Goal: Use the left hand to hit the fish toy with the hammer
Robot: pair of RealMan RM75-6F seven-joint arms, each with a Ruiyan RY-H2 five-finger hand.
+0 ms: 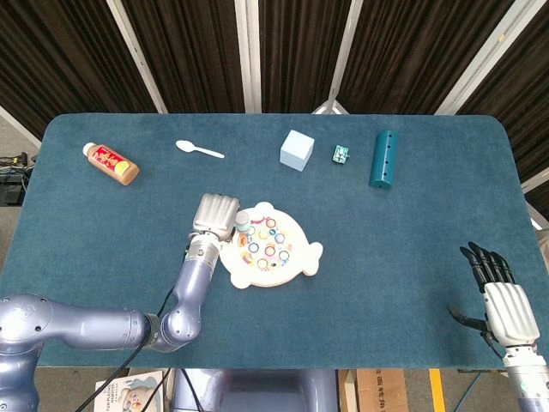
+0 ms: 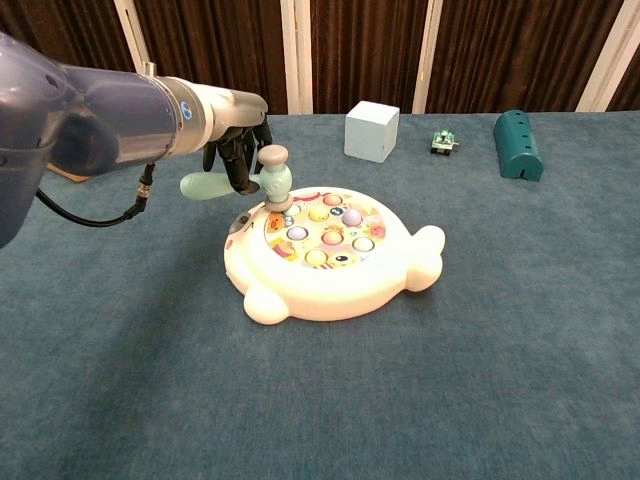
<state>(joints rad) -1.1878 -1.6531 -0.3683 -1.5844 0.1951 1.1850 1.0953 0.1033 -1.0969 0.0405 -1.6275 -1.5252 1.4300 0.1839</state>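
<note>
Your left hand (image 2: 236, 150) grips the hammer (image 2: 262, 178), fingers wrapped around the pale green handle, which juts out toward the left of the chest view, while the hammer's head points down and sits on the far-left part of the fish toy's (image 2: 330, 255) button field. In the head view the same hand (image 1: 216, 215) appears at the toy's left edge, just left of frame centre, with the hammer head (image 1: 244, 221) over the toy's upper left rim. That fish toy (image 1: 296, 257) lies flat on the blue table cover (image 1: 386, 249), around the middle of the frame, its tail fin pointing toward the right. Coloured round buttons fill its top face. Your right hand (image 1: 502, 296) hovers at the lower right corner of the head view, well apart from the toy, fingers spread and holding nothing; the chest view does not show it. Further out, along the upper part of the head view, you have a bottle (image 1: 111, 163) lying on its side at the upper left, a white spoon (image 1: 199, 150) right of it, a pale blue cube (image 1: 297, 150) above the toy, a small green object (image 1: 342, 154) just beside the cube, and a teal cylinder-like block (image 1: 383, 159) at the upper right.
</note>
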